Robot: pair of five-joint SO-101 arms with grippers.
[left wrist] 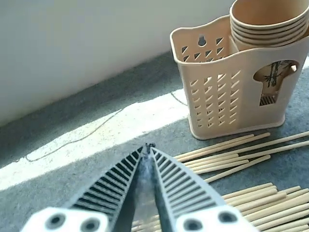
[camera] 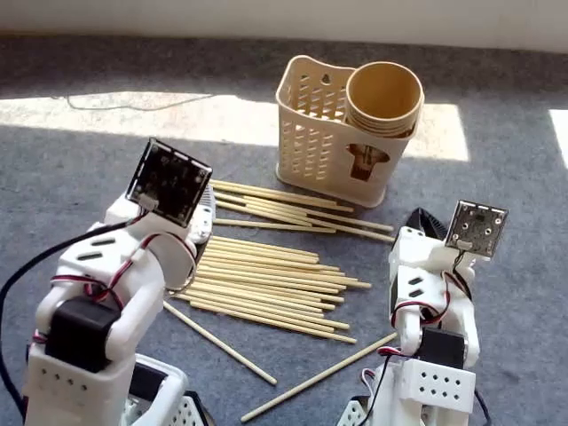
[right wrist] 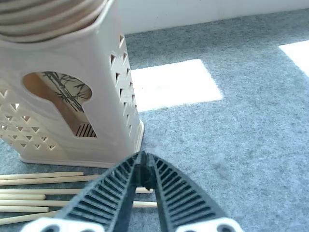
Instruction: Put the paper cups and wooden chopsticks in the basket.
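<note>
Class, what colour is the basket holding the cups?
The basket is cream, shown best in the left wrist view.

— What hides beyond the left claw (left wrist: 147, 149)?
— The basket (left wrist: 217, 96) swallows the cups (left wrist: 268, 24) below their rims, and the picture's edge clips them.
— And near the right claw (right wrist: 143, 157)?
— Chopsticks (right wrist: 38, 176) run off the edge; its fingers (right wrist: 101, 198) cover others.

A stack of tan paper cups (camera: 384, 96) sits in the right end of the cream perforated plastic basket (camera: 311, 133), at the back of the grey carpeted bench (camera: 524, 231). Loose pale wooden chopsticks (camera: 266, 284) lie before the basket.
</note>
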